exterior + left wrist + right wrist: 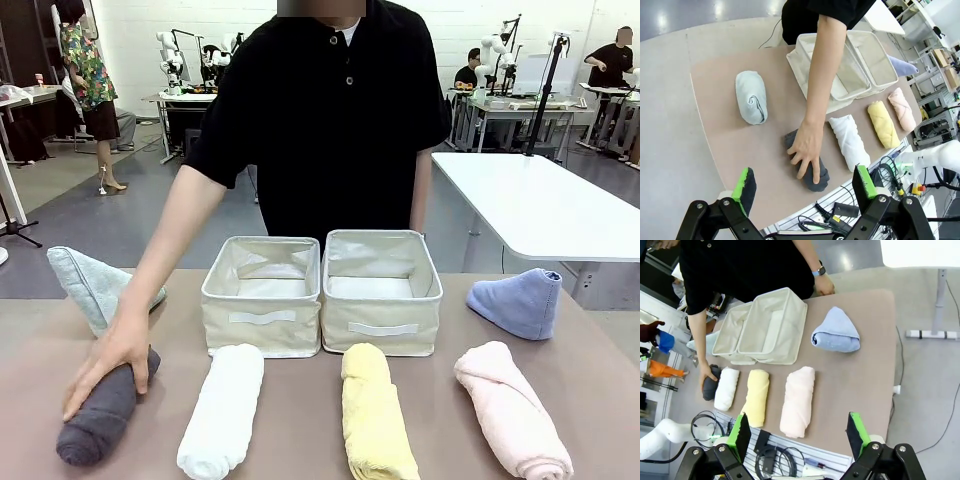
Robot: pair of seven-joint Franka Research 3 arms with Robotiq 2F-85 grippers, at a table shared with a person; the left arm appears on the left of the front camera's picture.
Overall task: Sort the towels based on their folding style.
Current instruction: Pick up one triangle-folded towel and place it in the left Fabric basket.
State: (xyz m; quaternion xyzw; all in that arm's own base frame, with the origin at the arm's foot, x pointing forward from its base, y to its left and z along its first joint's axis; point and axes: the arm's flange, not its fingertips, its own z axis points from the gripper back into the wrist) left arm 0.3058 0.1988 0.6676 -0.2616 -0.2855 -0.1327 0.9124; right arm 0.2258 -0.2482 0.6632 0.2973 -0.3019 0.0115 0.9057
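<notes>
You see a brown table [300, 430] with a person in a black shirt standing at its far edge. Four rolled towels lie in a row along the near edge. From left to right they are the dark grey towel [100, 420], the white towel [222, 410], the yellow towel [375, 415] and the pale pink towel [510, 410]. They lie apart from one another, each with one end towards you.

The person's hand [110, 355] lies flat on the far end of the dark grey towel, the arm reaching across the table's left side. The mint green towel [88, 285], folded to a cone, lies near the far left corner, just behind that hand. The light blue towel [520, 300], also a cone, sits by the right edge, well apart from the rolls. The person's other hand [824, 286] rests at the far edge.

Two cream baskets stand side by side and touching in the middle, towards the far edge: the left basket [262, 310] and the right basket [382, 315]. No towel shows inside either.

Your left gripper [804, 180] hangs high over the near left part of the table, its green pads spread wide with nothing between them. Your right gripper [799, 427] hangs high over the near right part, likewise wide apart and holding nothing.
</notes>
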